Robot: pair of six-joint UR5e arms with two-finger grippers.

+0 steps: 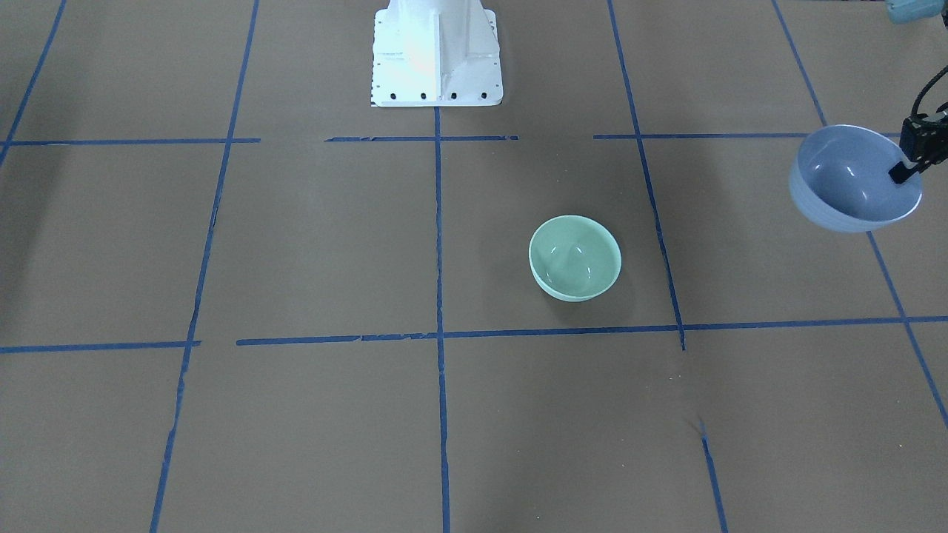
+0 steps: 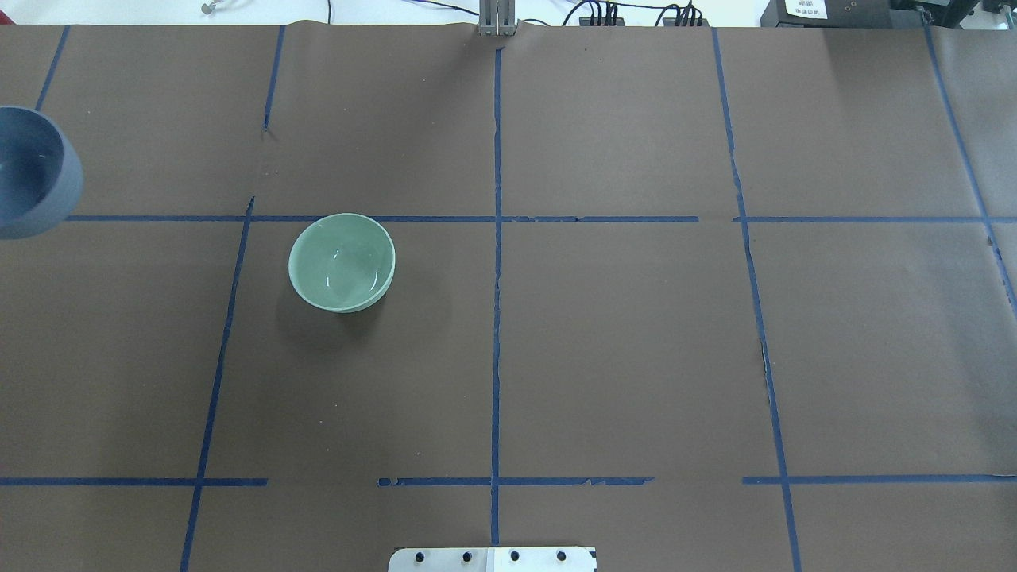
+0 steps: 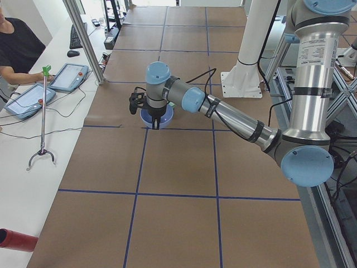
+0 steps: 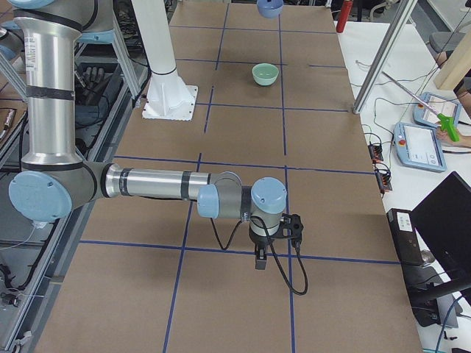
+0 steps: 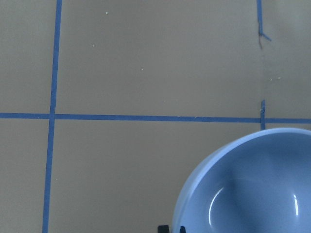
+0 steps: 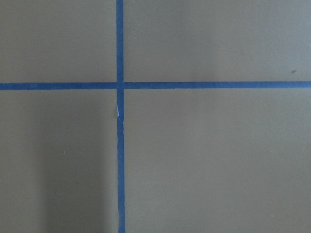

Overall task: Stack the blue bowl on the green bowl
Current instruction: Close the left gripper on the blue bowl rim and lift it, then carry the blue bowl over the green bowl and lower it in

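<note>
No text, brand or number can be read in any view. A white sticker (image 2: 806,7) on a black box (image 2: 842,12) just beyond the table's (image 2: 636,357) far right corner carries dark print, but it is too small to make out. A printed label (image 3: 310,53) wraps the upright silver link of the left arm (image 3: 309,84) beside the table's robot-side edge, and its fine print and markings are equally illegible.

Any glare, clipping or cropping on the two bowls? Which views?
Front-facing: white robot base blown out; glossy mint-green bowl shows small highlights only. Overhead: glossy periwinkle-blue bowl cropped at left edge, darker. Left wrist: same bowl cropped, streak highlights.
</note>
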